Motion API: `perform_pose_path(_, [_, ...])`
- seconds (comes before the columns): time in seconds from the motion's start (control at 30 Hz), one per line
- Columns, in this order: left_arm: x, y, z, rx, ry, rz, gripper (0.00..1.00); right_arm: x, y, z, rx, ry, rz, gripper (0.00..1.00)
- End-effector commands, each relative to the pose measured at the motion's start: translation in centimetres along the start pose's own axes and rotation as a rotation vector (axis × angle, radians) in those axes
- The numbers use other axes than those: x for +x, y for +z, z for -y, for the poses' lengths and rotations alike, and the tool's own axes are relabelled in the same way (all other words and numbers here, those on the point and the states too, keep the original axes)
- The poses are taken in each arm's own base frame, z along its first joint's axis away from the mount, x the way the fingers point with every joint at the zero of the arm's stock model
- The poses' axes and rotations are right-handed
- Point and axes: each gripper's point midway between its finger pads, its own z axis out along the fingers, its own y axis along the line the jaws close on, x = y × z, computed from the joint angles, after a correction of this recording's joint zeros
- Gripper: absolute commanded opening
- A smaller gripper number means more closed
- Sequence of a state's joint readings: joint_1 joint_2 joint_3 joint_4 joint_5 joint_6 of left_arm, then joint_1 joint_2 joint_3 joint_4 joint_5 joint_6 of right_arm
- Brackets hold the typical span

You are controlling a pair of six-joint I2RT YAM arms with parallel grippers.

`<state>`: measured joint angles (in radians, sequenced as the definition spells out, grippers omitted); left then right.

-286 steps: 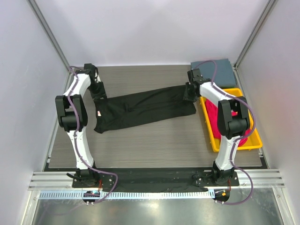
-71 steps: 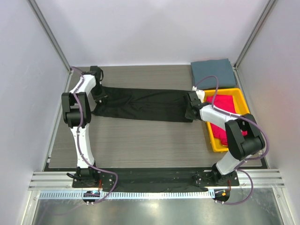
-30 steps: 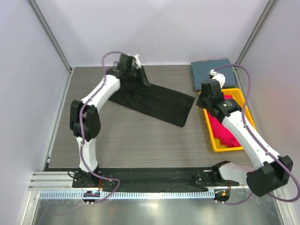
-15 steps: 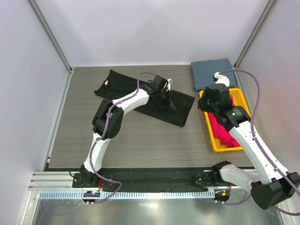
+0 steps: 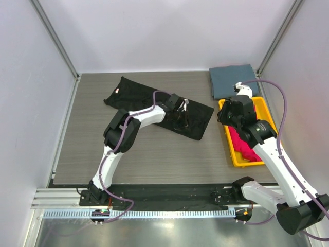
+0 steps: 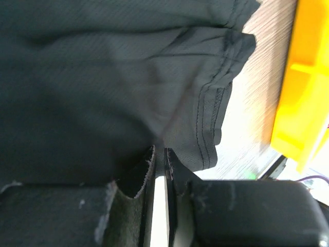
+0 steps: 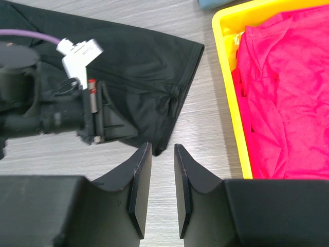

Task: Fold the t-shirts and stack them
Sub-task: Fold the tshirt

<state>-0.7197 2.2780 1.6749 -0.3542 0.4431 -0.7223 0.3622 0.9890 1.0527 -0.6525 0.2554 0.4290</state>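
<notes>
- The table has a grey wood-grain top. Both arms are mounted at its near edge.
- The black t-shirt lies flat on the table as a long band. It runs aslant from the far left towards the middle right, and its right end stops just short of the yellow tray.
- The yellow tray sits along the right edge of the table, with its long side running near to far.
- The slate grey-blue t-shirt is folded into a neat rectangle in the far right corner, just beyond the tray.
- The magenta-red t-shirts lie crumpled inside the tray. The right arm reaches over part of them.
- The left gripper is low over the right part of the black t-shirt, near a stitched hem. Its fingers are almost together, with only a thin bright slit between them. The wrist view is too close and dark to tell whether the tips catch any cloth.
- The right gripper hangs above the table beside the tray's left wall. It is near the black t-shirt's right end and holds nothing. Its fingers stand a little apart, with bare table showing between them.
- A small red-white neck label shows at the far left end of the black t-shirt.
</notes>
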Motion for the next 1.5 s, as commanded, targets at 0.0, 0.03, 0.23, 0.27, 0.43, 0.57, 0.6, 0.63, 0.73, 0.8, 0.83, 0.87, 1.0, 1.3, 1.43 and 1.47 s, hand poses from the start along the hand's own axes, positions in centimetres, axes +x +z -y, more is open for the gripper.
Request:
perform_pose_path(0.0, [1.9, -1.7, -1.5, -0.079, 0.004, 0.004, 0.13, -0.5, 0.1, -0.5, -0.025, 0.014, 0.022, 0.30])
perform_pose_path(0.03, [2.0, -2.4, -1.5, -0.092, 0.010, 0.024, 0.12, -0.6, 0.0, -0.7, -0.031, 0.017, 0.023, 0.31])
perform_pose_path(0.23, [6.2, -4.4, -4.1, -0.177, -0.020, 0.002, 0.12, 0.6, 0.9, -1.3, -0.053, 0.013, -0.037, 0.30])
perform_pose_path(0.27, [6.5, -5.6, -3.9, -0.187, -0.018, 0.026, 0.11, 1.0, 1.2, -1.4, -0.056, 0.014, -0.050, 0.31])
perform_pose_path(0.43, [12.1, -9.6, -8.9, -0.338, -0.041, 0.016, 0.11, 5.7, 2.5, -2.8, -0.151, -0.009, -0.231, 0.30])
perform_pose_path(0.57, [15.0, -13.2, -11.0, -0.432, -0.072, 0.027, 0.11, 9.5, 3.0, -3.7, -0.224, 0.012, -0.356, 0.26])
perform_pose_path(0.6, [14.9, -14.1, -10.2, -0.405, -0.093, 0.058, 0.12, 10.0, 3.2, -4.1, -0.246, 0.018, -0.374, 0.26])
perform_pose_path(0.63, [15.2, -14.6, -9.9, -0.391, -0.100, 0.064, 0.12, 10.8, 3.4, -4.4, -0.259, 0.020, -0.399, 0.25])
perform_pose_path(0.73, [14.4, -16.4, -9.0, -0.393, -0.091, 0.119, 0.14, 12.8, 4.1, -5.2, -0.300, 0.005, -0.464, 0.25])
perform_pose_path(0.8, [13.1, -18.0, -8.3, -0.417, -0.070, 0.144, 0.16, 14.9, 4.8, -5.7, -0.318, -0.025, -0.541, 0.24])
perform_pose_path(0.83, [12.3, -18.6, -8.4, -0.449, -0.060, 0.169, 0.17, 15.4, 5.0, -5.8, -0.318, -0.038, -0.558, 0.22])
perform_pose_path(0.87, [11.5, -19.3, -8.0, -0.452, -0.051, 0.182, 0.18, 16.3, 5.2, -5.9, -0.317, -0.057, -0.584, 0.22])
perform_pose_path(1.0, [9.7, -19.8, -7.2, -0.426, -0.049, 0.204, 0.20, 17.3, 5.8, -6.3, -0.327, -0.070, -0.596, 0.21])
perform_pose_path(1.3, [12.8, -14.2, -1.8, -0.128, -0.033, 0.089, 0.21, 21.2, 8.8, -3.9, -0.224, -0.101, -0.641, 0.17])
perform_pose_path(1.43, [15.6, -12.2, -2.1, -0.178, -0.009, 0.041, 0.21, 22.5, 9.1, -2.6, -0.181, -0.111, -0.656, 0.16])
perform_pose_path(1.47, [16.0, -12.0, -2.3, -0.193, -0.013, 0.037, 0.21, 22.6, 9.3, -2.1, -0.154, -0.119, -0.647, 0.16])
